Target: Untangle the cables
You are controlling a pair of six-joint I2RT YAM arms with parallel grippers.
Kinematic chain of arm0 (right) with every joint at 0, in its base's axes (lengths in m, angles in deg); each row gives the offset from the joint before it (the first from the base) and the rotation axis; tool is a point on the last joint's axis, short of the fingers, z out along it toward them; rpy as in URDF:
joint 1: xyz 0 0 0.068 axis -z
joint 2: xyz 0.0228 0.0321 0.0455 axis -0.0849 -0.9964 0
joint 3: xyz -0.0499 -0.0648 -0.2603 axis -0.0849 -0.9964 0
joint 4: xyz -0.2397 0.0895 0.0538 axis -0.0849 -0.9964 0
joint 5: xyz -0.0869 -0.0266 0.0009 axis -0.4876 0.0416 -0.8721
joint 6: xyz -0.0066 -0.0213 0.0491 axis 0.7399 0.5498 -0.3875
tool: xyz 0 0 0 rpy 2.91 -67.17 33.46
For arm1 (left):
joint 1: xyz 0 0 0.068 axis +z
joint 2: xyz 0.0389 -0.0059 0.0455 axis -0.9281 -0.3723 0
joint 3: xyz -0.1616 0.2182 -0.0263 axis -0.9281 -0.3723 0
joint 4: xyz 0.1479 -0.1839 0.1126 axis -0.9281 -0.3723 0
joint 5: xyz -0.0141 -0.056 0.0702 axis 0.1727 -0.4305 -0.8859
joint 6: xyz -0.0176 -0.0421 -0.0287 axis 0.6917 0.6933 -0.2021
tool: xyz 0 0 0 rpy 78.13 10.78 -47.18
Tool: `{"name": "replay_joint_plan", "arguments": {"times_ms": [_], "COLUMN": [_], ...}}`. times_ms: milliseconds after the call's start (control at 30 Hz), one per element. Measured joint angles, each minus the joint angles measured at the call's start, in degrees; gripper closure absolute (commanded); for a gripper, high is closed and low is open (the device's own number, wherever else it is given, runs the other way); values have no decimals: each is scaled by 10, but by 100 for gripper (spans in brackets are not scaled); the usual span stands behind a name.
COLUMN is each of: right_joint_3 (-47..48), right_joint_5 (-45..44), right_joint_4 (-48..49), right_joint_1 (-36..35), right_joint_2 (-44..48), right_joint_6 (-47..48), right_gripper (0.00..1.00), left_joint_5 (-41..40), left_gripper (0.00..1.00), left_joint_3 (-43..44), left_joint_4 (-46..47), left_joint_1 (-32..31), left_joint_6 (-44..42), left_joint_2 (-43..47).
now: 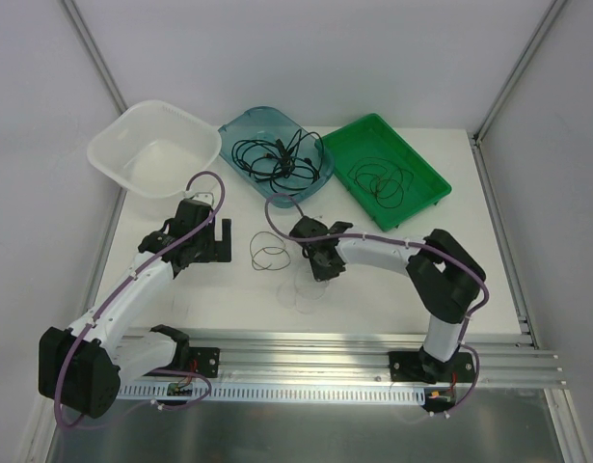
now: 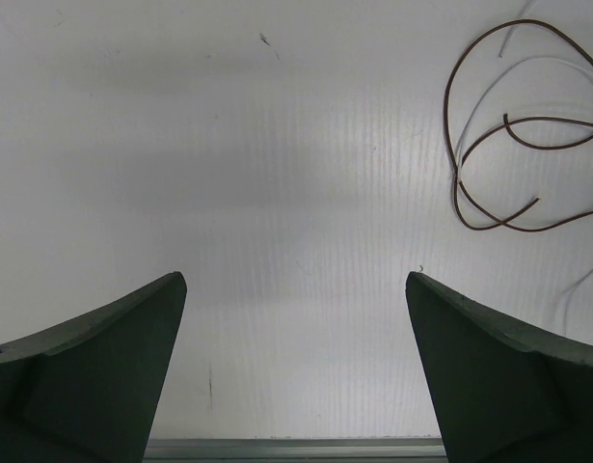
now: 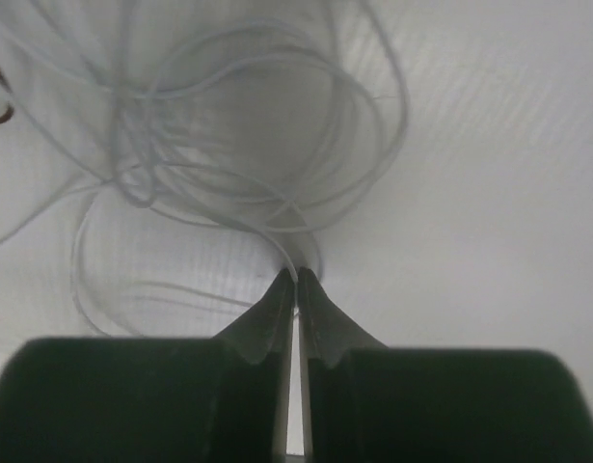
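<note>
A tangle of black cables (image 1: 277, 156) lies in the blue tray (image 1: 240, 128). A thin dark cable (image 1: 381, 180) lies looped in the green tray (image 1: 426, 172). A dark brown cable (image 1: 269, 253) lies loose on the table between the arms; it also shows in the left wrist view (image 2: 498, 145) at the upper right. My left gripper (image 1: 222, 243) (image 2: 296, 289) is open and empty, over bare table to the left of the brown cable. My right gripper (image 1: 321, 268) (image 3: 296, 275) is shut on a thin white cable (image 3: 238, 145), whose loops spread out just past the fingertips.
A white basket (image 1: 132, 130) stands at the back left, next to the blue tray. The white table's wall posts run along both sides. An aluminium rail (image 1: 354, 352) runs along the near edge by the arm bases.
</note>
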Motion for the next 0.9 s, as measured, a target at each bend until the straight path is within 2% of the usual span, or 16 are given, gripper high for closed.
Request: {"name": "replay_joint_plan", "arguments": {"times_ms": [267,333,400,433,533,633,900], "right_joint_3": [-82,-95,-97,-97,-82,-38,65], "right_joint_5": [-17,-21,-27,-30,-36,-30,67], "right_joint_4": [-26,-39,-53,-56,-72,-77,-15], "right_joint_1": [106,123,129,124,90,48,-9], "right_joint_2": [88,110,131,143,173,189,175], "right_joint_6": [-3,-3,2,8,27,55,155], "right_gripper": [94,89,80,72,58,48,44], "left_joint_5": [1,1,2,3,3,3,3], "left_gripper": [1,1,1,1,1,1,1], "left_joint_3": [0,0,0,0,0,0,0], "left_joint_4": [0,0,0,0,0,0,0], "left_joint_1": [0,0,0,0,0,0,0], "left_joint_6": [0,0,0,0,0,0,0], "left_joint_2": [-1,-1,-1,-1,-1,-1,-1]}}
